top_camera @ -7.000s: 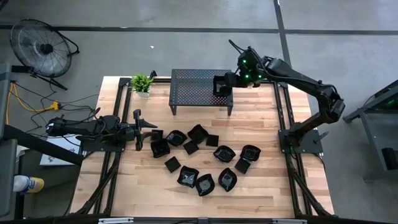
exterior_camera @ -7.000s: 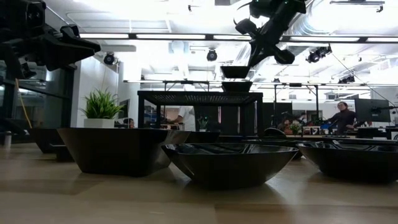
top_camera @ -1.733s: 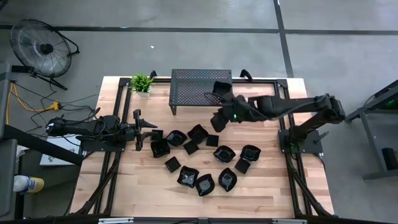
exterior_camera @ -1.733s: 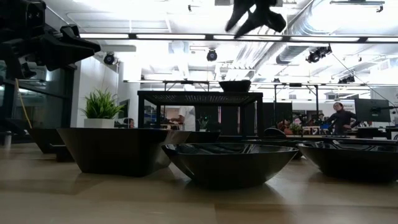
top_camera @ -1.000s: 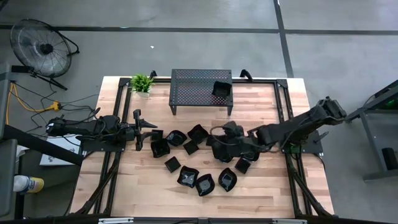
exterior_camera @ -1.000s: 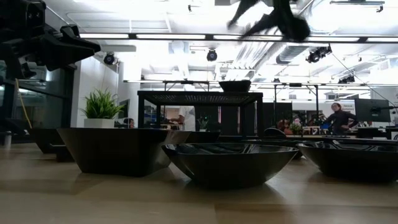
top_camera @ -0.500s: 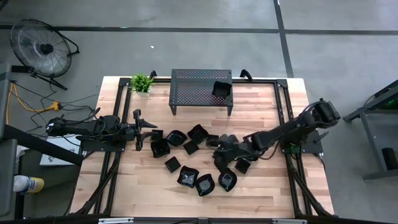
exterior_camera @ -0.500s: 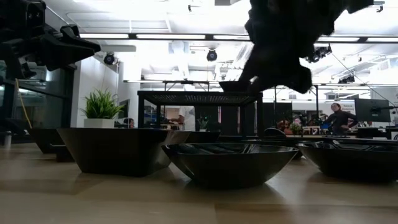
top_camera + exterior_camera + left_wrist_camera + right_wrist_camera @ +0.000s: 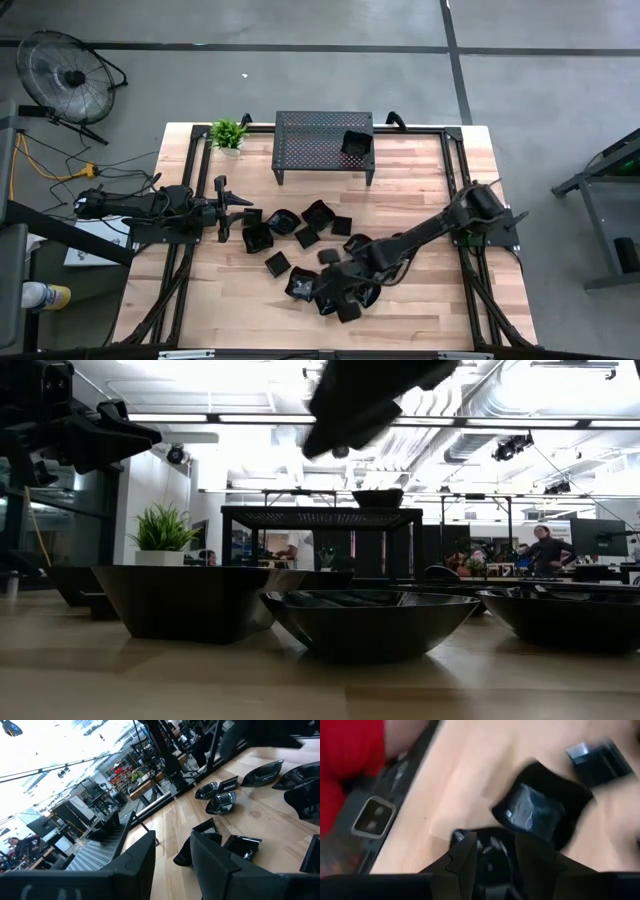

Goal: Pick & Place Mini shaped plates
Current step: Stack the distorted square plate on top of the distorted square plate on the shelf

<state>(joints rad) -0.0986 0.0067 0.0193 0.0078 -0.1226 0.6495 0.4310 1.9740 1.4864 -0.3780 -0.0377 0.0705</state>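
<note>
High view: the mini shaped plates (image 9: 300, 232) are glossy black dishes, square, leaf-shaped and roundish, clustered mid-bench with no common axis. A stack of square plates (image 9: 356, 143) sits on the perforated stand (image 9: 320, 140) at its right end, near the bench's rear edge. The right gripper (image 9: 338, 292) is over the cluster's front plates; its fingers are partly apart. The left gripper (image 9: 228, 208) waits at the left edge, fingers partly apart, empty.

Low view: plates appear as shallow dark bowls (image 9: 370, 622).

Right wrist view: a dark dish (image 9: 540, 810) lies below the fingers.

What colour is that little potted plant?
Green leaves in a white pot, clearest in the high view.
</note>
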